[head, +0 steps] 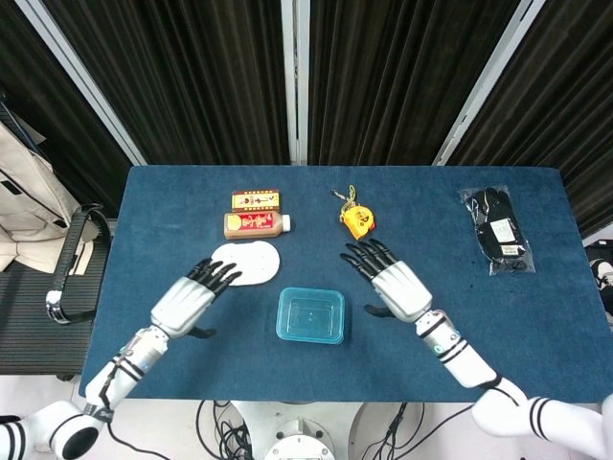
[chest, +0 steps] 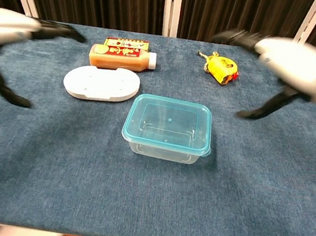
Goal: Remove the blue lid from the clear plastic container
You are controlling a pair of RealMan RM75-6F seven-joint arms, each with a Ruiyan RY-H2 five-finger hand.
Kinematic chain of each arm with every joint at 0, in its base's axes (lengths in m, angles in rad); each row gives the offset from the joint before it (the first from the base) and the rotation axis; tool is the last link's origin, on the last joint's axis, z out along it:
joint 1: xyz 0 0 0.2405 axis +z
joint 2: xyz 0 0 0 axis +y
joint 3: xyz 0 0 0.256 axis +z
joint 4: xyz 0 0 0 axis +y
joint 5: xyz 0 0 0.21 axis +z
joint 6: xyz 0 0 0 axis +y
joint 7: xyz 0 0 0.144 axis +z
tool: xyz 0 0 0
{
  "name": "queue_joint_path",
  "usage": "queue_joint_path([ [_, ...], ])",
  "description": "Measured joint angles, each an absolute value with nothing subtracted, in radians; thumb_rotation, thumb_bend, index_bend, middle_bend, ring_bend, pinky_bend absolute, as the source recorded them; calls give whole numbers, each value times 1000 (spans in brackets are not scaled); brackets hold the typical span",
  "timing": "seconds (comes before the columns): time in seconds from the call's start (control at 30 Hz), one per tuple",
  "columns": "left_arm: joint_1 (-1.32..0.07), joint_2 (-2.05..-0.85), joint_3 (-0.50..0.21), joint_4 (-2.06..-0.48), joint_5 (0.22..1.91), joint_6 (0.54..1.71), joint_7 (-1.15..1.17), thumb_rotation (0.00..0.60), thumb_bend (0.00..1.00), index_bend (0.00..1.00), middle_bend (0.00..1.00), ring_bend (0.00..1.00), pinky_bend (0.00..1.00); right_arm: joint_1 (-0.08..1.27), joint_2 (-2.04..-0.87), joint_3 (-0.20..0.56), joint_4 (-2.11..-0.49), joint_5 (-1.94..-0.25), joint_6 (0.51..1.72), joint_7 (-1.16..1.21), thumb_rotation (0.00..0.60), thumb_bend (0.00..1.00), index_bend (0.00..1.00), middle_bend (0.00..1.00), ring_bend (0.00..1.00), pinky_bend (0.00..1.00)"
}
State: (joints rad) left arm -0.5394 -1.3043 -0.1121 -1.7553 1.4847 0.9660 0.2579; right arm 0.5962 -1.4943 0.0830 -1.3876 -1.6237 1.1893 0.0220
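Both hands hover above the blue table, one on each side of the clear plastic container, and neither touches it. Left hand is flat and palm-down with its fingers spread, the dark fingertips reaching over the near edge of the white oval dish; it holds nothing. Right hand is likewise spread wide and empty, its thumb angled down toward the cloth to the right of the container (in the chest view both hands are blurred). Its fingertips lie near the yellow tape measure without reaching it.

Near the table's front edge and about midway across, the container stands upright with the blue lid seated on its rim. Behind the dish a flat bottle of orange-brown sauce lies on its side, with a red and gold box just beyond it. At the far right a clear bag of black items lies well apart from everything else.
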Motion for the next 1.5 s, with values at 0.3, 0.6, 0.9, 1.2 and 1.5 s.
queue_joint_path([
  [0.3, -687, -1456, -144, -1782, 1447, 838, 365, 600, 0, 40, 0, 0, 0, 457, -1251, 101, -1530, -1556, 1341, -21, 600, 31, 0, 0, 0, 0],
  [0.6, -801, -1590, -186, -1723, 1232, 785, 581, 600, 0, 40, 0, 0, 0, 400, -1207, 96, -1558, -1537, 1379, -19, 600, 31, 0, 0, 0, 0],
  [0.9, -890, -1634, -199, -1692, 978, 786, 691, 600, 0, 40, 0, 0, 0, 397, -1226, 100, -1526, -1553, 1383, 26, 600, 31, 0, 0, 0, 0],
  [1.2, -961, -1605, -209, -1704, 800, 772, 648, 600, 0, 37, 0, 0, 0, 392, -1244, 89, -1495, -1568, 1375, 60, 600, 32, 0, 0, 0, 0],
  [1.5, -1027, -1599, -184, -1695, 703, 788, 652, 600, 0, 0, 0, 0, 0, 391, -1259, 73, -1482, -1595, 1366, 64, 600, 33, 0, 0, 0, 0],
])
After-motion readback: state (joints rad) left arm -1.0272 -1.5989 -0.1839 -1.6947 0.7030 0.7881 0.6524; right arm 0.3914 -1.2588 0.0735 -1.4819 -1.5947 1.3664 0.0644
